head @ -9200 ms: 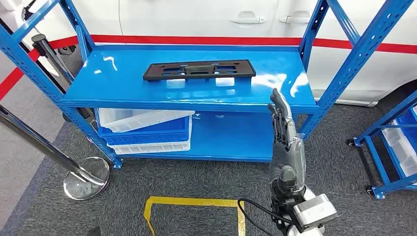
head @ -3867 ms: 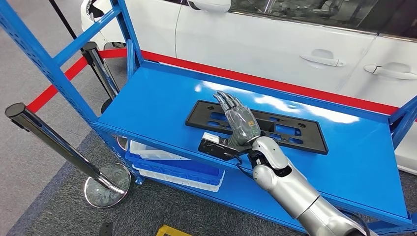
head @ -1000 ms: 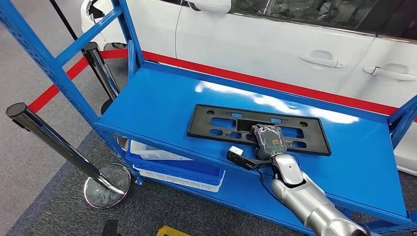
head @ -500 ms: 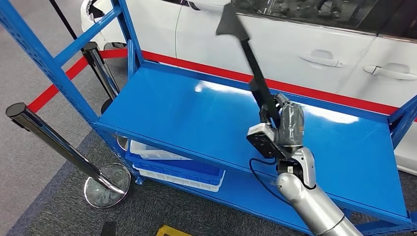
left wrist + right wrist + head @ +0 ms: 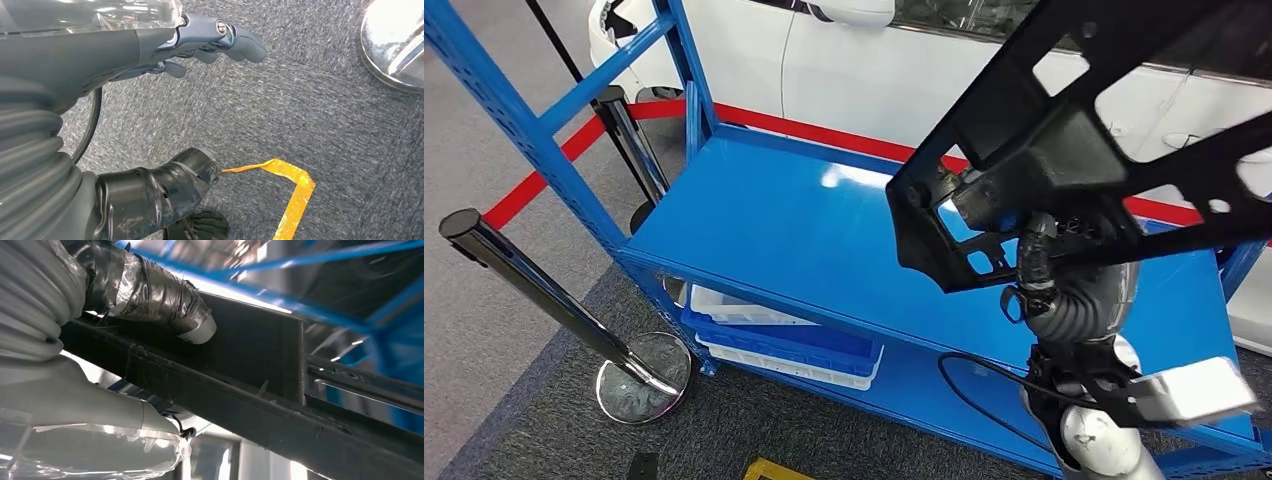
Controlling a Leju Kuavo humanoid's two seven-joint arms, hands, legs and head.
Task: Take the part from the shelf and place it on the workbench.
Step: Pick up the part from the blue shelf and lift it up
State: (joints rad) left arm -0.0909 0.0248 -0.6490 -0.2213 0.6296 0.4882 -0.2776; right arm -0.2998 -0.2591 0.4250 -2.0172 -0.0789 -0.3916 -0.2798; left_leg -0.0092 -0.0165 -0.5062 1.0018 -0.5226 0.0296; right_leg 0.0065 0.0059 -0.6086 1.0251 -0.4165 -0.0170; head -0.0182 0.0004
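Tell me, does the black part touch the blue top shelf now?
Apart. In the head view the black part is held up in the right hand, well above the blue top shelf, whose bare surface shows under it.

Black slotted part [image 5: 1064,140], tilted, airborne above blue shelf [image 5: 784,240]

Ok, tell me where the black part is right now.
In the head view the black part is lifted above the blue shelf, on the right, held by the right robot hand, close to the camera.

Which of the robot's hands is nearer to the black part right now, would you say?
Right. The right hand grips the black part, lifted above the blue shelf; the left hand hangs over the carpet, holding nothing.
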